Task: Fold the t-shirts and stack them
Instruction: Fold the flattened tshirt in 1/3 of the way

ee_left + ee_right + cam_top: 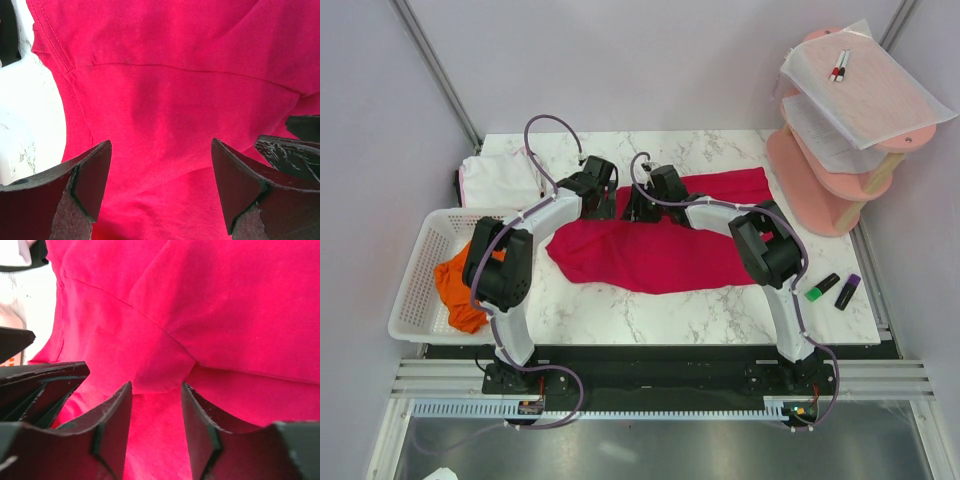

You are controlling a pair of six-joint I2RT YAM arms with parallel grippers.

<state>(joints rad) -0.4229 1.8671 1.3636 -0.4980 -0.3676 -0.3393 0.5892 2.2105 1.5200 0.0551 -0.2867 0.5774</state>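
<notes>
T-shirts: three. One crimson t-shirt (660, 255), one white t-shirt (500, 178), one orange t-shirt (460, 285).
White mesh basket (415, 300): one.
Highlighters: two. One green highlighter (821, 288), one purple highlighter (847, 291).
Pink shelf (810, 180): one, with three tiers.
Translucent sheets: two seen, an upper sheet (870, 80) and a lower sheet (825, 132).
Robot arms: two, the left arm (505, 265) and the right arm (765, 250).
Grippers: two, the left gripper (160, 185) and the right gripper (156, 405).
Marble table (720, 310): one.

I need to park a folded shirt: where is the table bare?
Bare marble runs along the near edge, between the red shirt and the arm bases, reaching the markers. Another strip lies behind the red shirt, between white shirt and shelf. The middle and the basket side are crowded.
</notes>
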